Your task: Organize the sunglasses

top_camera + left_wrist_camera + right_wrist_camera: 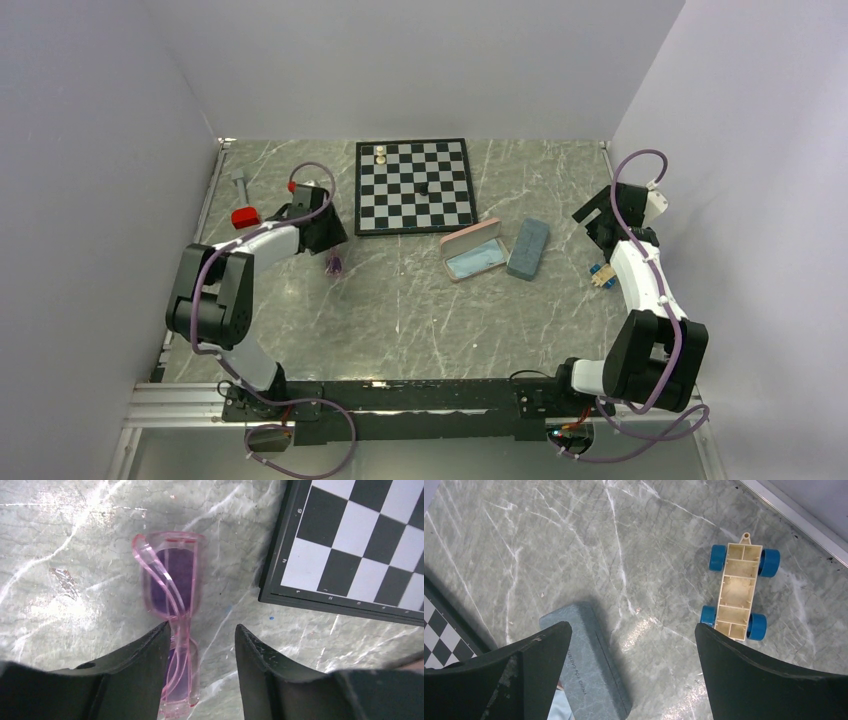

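My left fingers [145, 655] stand apart on either side of the purple-pink sunglasses [172, 585], around their middle. One finger is touching the frame and the other is clear of it, so nothing is gripped. The sunglasses lie folded on the table [65, 540] at centre-left of the left wrist view, near the chessboard [350, 545] at upper right. My right fingers [539, 655] are spread wide and hold nothing. They hang over bare table, with the grey-blue case [589, 665] at lower left and a blue-wheeled toy trailer [739, 592] at right.
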Motion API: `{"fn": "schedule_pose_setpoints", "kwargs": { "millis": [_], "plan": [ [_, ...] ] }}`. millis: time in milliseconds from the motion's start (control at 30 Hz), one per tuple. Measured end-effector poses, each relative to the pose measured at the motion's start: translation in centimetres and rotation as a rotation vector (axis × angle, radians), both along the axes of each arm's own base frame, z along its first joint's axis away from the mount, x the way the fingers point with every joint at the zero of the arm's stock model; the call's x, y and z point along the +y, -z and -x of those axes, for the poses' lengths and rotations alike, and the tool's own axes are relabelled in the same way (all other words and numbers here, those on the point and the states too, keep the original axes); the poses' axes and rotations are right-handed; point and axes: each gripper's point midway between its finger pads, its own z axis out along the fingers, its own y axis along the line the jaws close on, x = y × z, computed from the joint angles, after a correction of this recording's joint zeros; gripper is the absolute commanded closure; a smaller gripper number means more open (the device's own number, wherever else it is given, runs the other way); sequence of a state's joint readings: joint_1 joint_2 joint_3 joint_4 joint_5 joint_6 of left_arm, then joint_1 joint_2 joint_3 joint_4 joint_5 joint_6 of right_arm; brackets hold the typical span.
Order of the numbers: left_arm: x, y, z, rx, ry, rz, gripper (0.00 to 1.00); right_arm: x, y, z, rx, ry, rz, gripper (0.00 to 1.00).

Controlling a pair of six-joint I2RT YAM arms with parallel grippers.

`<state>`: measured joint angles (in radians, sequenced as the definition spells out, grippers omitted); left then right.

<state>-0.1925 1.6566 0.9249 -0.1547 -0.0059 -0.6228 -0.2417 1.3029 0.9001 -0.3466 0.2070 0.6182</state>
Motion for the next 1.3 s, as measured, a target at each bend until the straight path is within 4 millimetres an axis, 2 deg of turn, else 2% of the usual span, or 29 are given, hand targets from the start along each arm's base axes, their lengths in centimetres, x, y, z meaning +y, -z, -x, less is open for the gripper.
{"fn": "schedule_pose_setpoints", "kwargs": {
  "millis": [133, 300, 367, 433, 500, 633, 833, 900, 967, 1067, 1133, 1233, 1300],
  "plan": [
    [-0.2, 0.0, 0.5, 0.031, -0.001, -0.084, 0.54, -0.1, 0.0, 0.0, 0.0, 0.005, 0.001, 0.0],
    [1.0, 1.0, 1.2, 0.098, -0.031, -0.161, 0.56, -0.3, -0.1, 0.1, 0.0, 0.015, 0.01, 0.0],
    [1.3, 1.5, 1.5, 0.117, -0.037, -0.179, 0.6, -0.3, -0.2, 0.2, -0.003, 0.017, 0.012, 0.0],
    [1.3, 1.9, 1.8, 0.134, -0.033, -0.186, 0.68, -0.3, -0.2, 0.2, -0.005, 0.017, 0.013, 0.0],
    [1.3, 1.9, 1.8, 0.14, -0.026, -0.189, 0.82, -0.3, -0.2, 0.2, -0.004, 0.017, 0.013, 0.0],
    [1.0, 1.8, 1.6, 0.137, -0.01, -0.19, 1.0, -0.3, -0.2, 0.2, -0.004, 0.017, 0.013, 0.0],
    [0.1, 1.3, 1.6, 0.124, 0.052, -0.164, 1.0, 0.1, -0.2, 0.3, -0.017, -0.004, 0.007, 0.01],
    [-0.5, 0.4, 1.6, 0.098, 0.086, -0.136, 1.0, 0.6, -0.3, 0.3, -0.036, -0.037, -0.002, 0.02],
    [-1.4, -1.3, 1.6, 0.044, 0.133, -0.091, 1.0, 1.4, -0.5, 0.0, -0.065, -0.085, -0.012, 0.04],
    [-3.8, -4.8, 1.8, -0.079, 0.251, 0.016, 1.0, 3.1, -0.9, -0.8, -0.111, -0.19, -0.005, 0.04],
    [-6.1, -7.4, 2.3, -0.189, 0.374, 0.112, 1.0, 5.3, -1.6, -1.4, -0.154, -0.299, 0.031, 0.04],
    [-9.6, -10.4, 3.8, -0.333, 0.587, 0.265, 1.0, 11.0, -3.3, -1.8, -0.244, -0.545, 0.101, 0.04],
    [-11.9, -11.6, 5.6, -0.388, 0.746, 0.394, 1.0, 16.6, -5.2, -1.0, -0.354, -0.797, 0.15, 0.03]
  ]
}}
